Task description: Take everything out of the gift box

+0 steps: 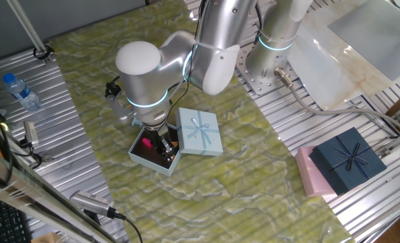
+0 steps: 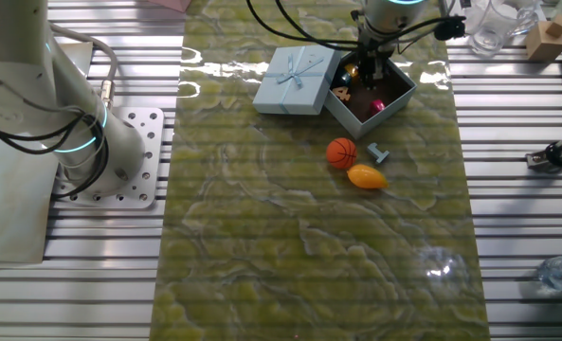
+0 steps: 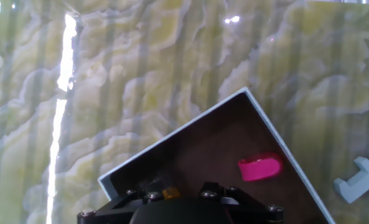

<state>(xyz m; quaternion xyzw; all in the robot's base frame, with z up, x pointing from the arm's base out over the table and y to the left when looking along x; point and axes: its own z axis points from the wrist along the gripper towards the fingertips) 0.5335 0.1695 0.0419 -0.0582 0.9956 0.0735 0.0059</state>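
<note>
The pale-blue gift box (image 1: pixel 140 156) stands open, and its bow lid (image 1: pixel 200 131) lies flat against its side. My gripper (image 1: pixel 166 149) reaches down into the box (image 2: pixel 394 95); its fingers are too dark and small to tell whether they are open or shut. Inside lie a magenta piece (image 3: pixel 260 167) and small orange bits (image 2: pixel 340 92), one orange bit (image 3: pixel 170 193) right at the hand's edge. Out on the mat lie an orange basketball (image 2: pixel 341 152), a yellow-orange mango (image 2: pixel 366 176) and a small grey-blue piece (image 2: pixel 379 152).
A dark navy box with a bow (image 1: pixel 348 158) rests on a pink box (image 1: pixel 306 174) on the slatted table beside the mat. A water bottle (image 1: pixel 21 91) and a handheld tool (image 1: pixel 95 204) lie on the other side. The arm's base (image 2: pixel 119 156) is bolted beside the mat.
</note>
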